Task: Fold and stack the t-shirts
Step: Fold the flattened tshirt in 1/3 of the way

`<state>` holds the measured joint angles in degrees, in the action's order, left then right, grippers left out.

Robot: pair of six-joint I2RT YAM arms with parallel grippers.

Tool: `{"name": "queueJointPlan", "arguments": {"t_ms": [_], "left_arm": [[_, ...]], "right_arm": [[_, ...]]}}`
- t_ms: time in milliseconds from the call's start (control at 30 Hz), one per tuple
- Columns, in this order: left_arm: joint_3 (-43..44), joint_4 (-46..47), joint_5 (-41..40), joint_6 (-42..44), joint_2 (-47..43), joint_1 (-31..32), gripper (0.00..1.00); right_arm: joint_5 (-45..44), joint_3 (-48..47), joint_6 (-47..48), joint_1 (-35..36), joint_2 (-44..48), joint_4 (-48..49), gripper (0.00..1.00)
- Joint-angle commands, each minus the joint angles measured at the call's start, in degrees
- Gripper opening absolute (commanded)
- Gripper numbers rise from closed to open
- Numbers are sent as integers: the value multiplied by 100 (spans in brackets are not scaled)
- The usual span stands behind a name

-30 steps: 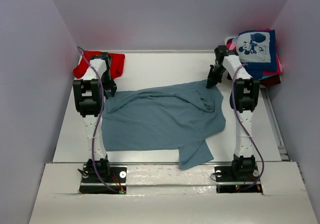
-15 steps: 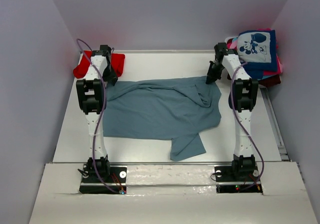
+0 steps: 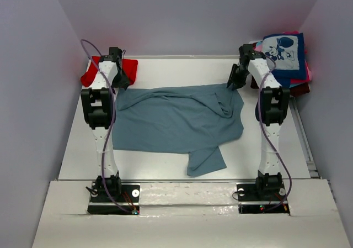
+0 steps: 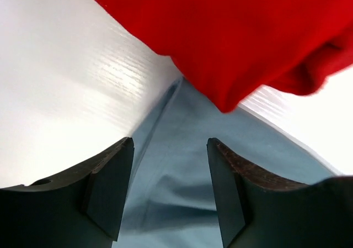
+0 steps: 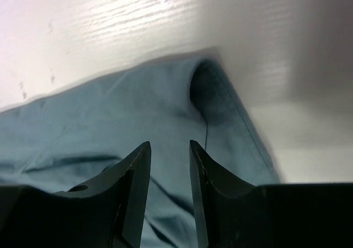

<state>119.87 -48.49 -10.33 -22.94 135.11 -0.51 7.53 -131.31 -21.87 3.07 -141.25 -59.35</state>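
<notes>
A grey-blue t-shirt (image 3: 176,121) lies spread and rumpled in the middle of the white table (image 3: 182,71), one sleeve pointing at the near edge. My left gripper (image 3: 122,84) is open just above its far left corner; in the left wrist view (image 4: 170,187) the cloth (image 4: 182,165) lies under the jaws, not between them. My right gripper (image 3: 234,82) is open above the far right corner, jaws a little apart (image 5: 170,148) over the cloth (image 5: 110,121). A red t-shirt (image 3: 131,68) lies at the back left, close ahead of the left gripper (image 4: 231,32).
A stack of folded shirts, a navy cartoon-mouse one (image 3: 284,52) on top with pink and maroon edges below, sits at the back right beside the right arm. Grey walls close in the table on three sides.
The grey-blue shirt has been drawn toward the back of the table and has settled flatter. Both grippers moved back with its far corners; the near sleeve slid up from the front edge.
</notes>
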Motion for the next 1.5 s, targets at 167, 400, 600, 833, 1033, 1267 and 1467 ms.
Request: {"name": "queueJointPlan", "arguments": {"t_ms": [167, 400, 600, 833, 1033, 1267, 1467], "left_arm": [[1, -37, -259, -53, -1259, 254, 68], [-297, -223, -303, -71, -1390, 306, 67], [-755, -55, -259, -18, -1637, 359, 67], [-825, -38, -286, 44, -1716, 359, 67], [-834, -29, -250, 61, -1725, 359, 67], [-966, 24, -242, 88, -1751, 359, 67], [-948, 32, -242, 97, -1742, 359, 67]], "right_arm": [[599, 509, -81, 132, 1328, 65, 41], [618, 922, -98, 624, 1275, 204, 41], [680, 1336, -169, 818, 1161, 670, 41], [662, 1292, -239, 923, 1003, 688, 41], [486, 1274, -151, 923, 906, 776, 41], [592, 1195, -195, 923, 792, 759, 41], [390, 1186, -134, 976, 757, 732, 40]]}}
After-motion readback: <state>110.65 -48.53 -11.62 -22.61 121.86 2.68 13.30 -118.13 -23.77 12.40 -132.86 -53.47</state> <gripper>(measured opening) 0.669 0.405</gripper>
